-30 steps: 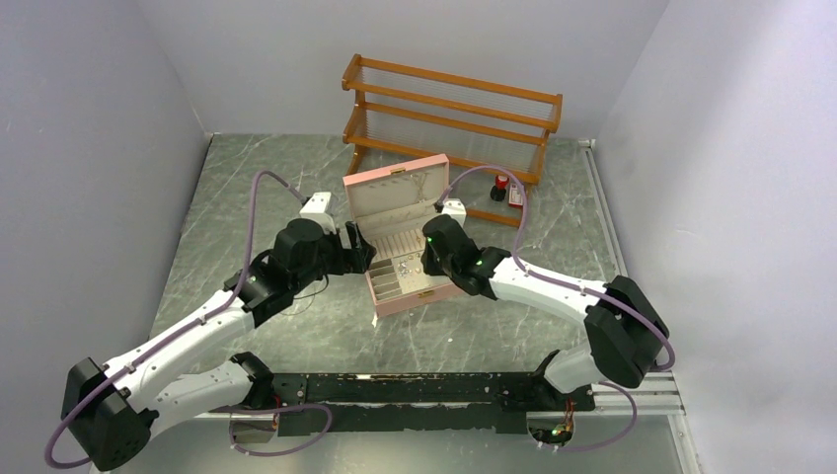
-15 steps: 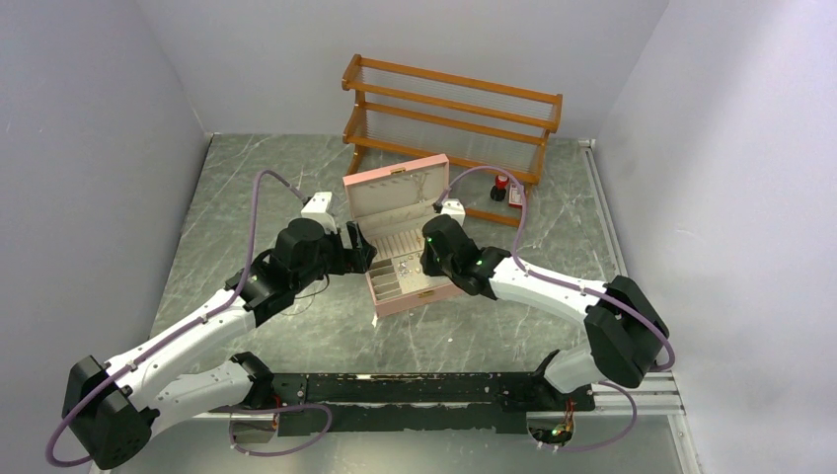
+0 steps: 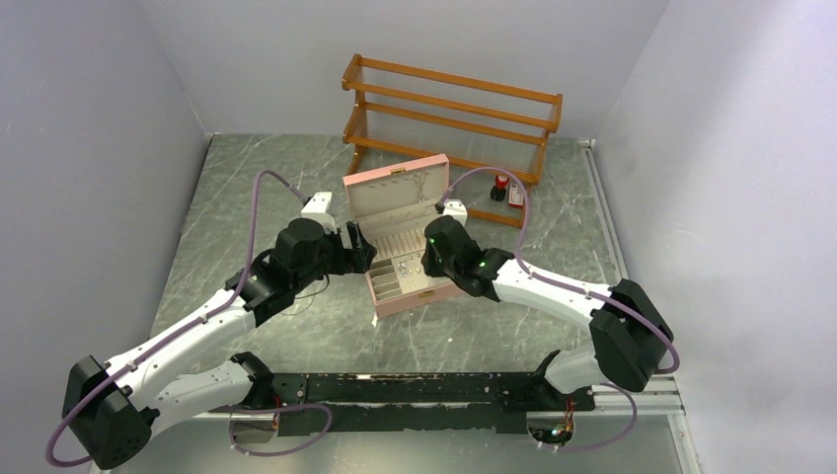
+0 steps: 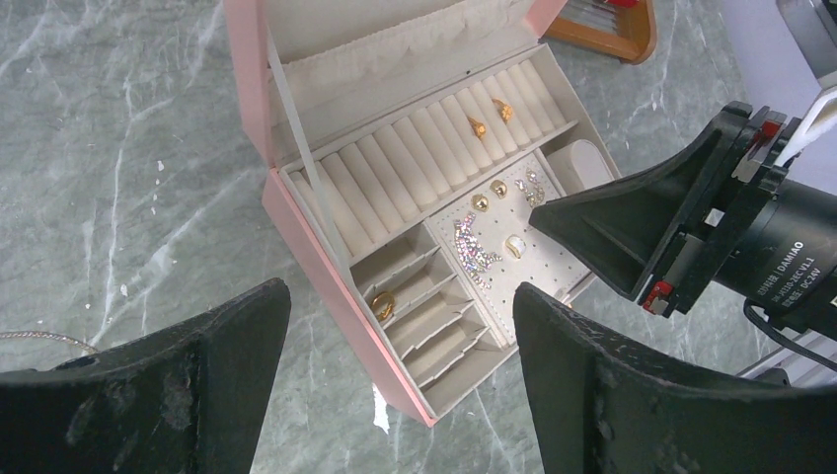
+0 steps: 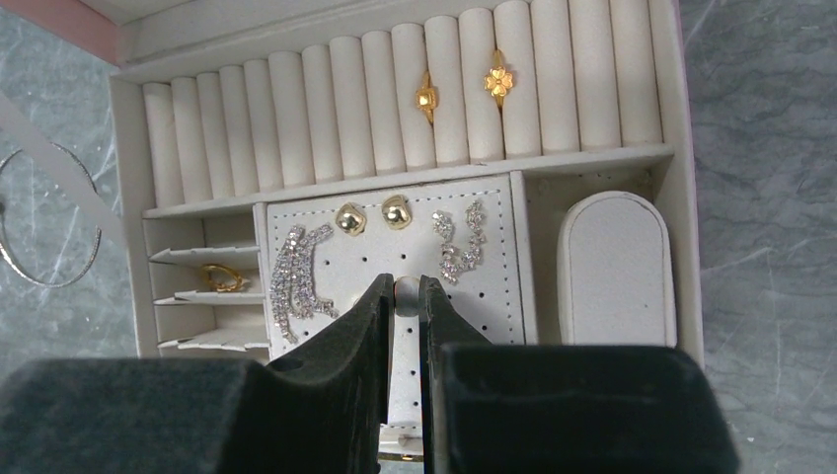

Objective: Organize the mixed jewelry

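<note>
a thin silvery chain necklace (image 5: 97, 229) lies looped on the grey marble table (image 3: 247, 197), left of the open pink jewellery box (image 4: 318, 265), not yet stowed. the left pincer (image 4: 400, 296) hovers spread wide and empty, probably keeping clear. the right pincer (image 5: 403, 306) pinches a tiny pale stud (image 5: 405, 288) over the white perforated earring panel (image 5: 375, 252), likely to seat it.

You have a grey, white-veined marble worktop (image 3: 247, 178) closed in by plain pale walls (image 3: 89, 148) at left, back and right. A two-tier wooden rack (image 3: 449, 109) stands at its far edge, near the back wall. A black rail (image 3: 415, 387) runs along the near edge. The light is soft and even.
</note>
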Controlling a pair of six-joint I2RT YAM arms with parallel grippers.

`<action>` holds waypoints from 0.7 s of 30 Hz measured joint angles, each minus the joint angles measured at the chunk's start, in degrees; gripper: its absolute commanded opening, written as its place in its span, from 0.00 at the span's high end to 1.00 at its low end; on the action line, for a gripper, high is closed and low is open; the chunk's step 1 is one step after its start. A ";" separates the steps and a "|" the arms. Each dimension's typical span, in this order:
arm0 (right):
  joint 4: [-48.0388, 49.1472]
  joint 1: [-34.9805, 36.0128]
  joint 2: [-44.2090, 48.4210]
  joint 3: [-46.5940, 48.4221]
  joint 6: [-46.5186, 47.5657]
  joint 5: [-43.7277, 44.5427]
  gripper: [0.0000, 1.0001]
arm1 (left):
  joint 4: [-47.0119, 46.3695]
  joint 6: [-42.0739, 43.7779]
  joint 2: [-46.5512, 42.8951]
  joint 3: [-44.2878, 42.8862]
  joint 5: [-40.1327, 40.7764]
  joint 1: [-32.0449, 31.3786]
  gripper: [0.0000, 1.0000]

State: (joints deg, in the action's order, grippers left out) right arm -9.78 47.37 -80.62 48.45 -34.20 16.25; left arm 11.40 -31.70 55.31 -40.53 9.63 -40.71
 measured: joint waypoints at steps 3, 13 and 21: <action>0.04 0.00 0.00 -0.24 0.04 -0.11 0.92 | -0.02 -0.02 -0.02 0.00 0.00 0.00 0.12; 1.22 0.00 -1.20 -0.26 0.70 -0.37 0.92 | 0.02 -0.04 -0.02 0.00 -0.02 0.00 0.12; 1.70 0.00 -1.62 -0.26 1.18 -0.37 0.89 | 0.02 -0.04 -0.02 0.00 -0.02 0.00 0.13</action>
State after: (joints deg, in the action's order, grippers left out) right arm -8.08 47.37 -82.24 48.18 -33.01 15.88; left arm 11.42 -31.75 55.29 -40.53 9.61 -40.71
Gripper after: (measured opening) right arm 0.147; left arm 0.874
